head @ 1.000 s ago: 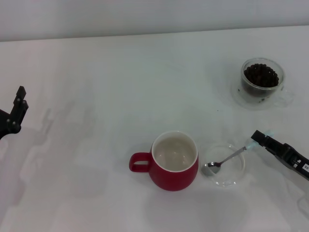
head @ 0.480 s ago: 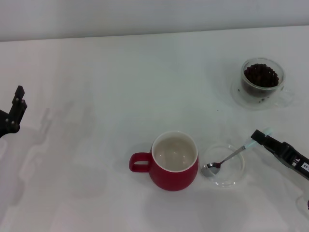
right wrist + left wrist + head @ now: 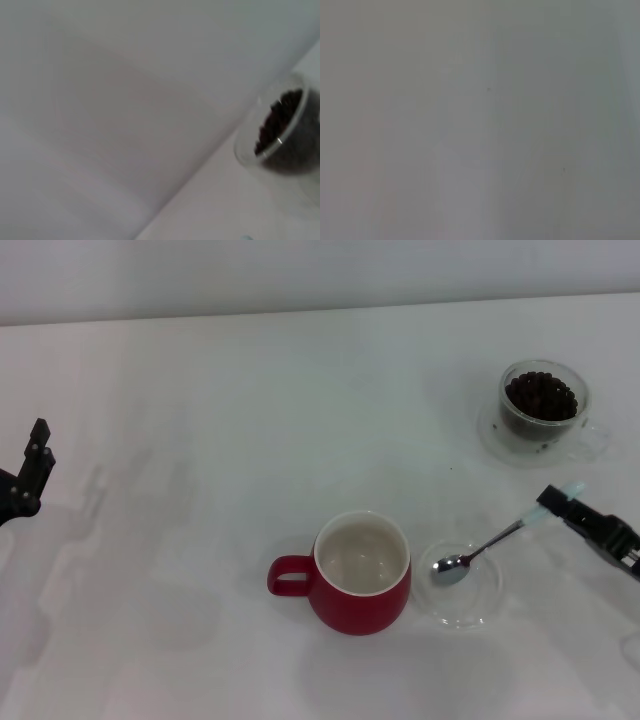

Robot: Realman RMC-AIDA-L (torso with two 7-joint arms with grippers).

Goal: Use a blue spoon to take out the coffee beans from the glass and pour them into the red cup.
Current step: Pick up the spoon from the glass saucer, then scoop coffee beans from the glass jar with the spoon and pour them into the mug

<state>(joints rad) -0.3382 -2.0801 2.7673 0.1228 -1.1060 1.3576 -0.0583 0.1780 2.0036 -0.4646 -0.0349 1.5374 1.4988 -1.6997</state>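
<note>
The blue spoon (image 3: 490, 543) hangs tilted, its metal bowl just over the flat glass dish and its pale blue handle end up at the right. My right gripper (image 3: 556, 506) is shut on that handle end, at the right edge of the table. The red cup (image 3: 361, 575) stands in front of centre with its handle to the left and its cream inside bare. The glass (image 3: 541, 407) on its clear saucer stands at the far right, filled with dark coffee beans (image 3: 540, 396). The glass (image 3: 280, 132) and coffee beans (image 3: 278, 125) also show in the right wrist view.
A flat clear glass dish (image 3: 462, 602) lies just right of the red cup, under the spoon's bowl. My left gripper (image 3: 30, 472) is parked at the table's left edge, far from everything. The white table (image 3: 250, 420) spreads between the two arms.
My right gripper has moved up, drawing the spoon with it. The spoon's bowl has risen off the dish floor. The left arm stayed put.
</note>
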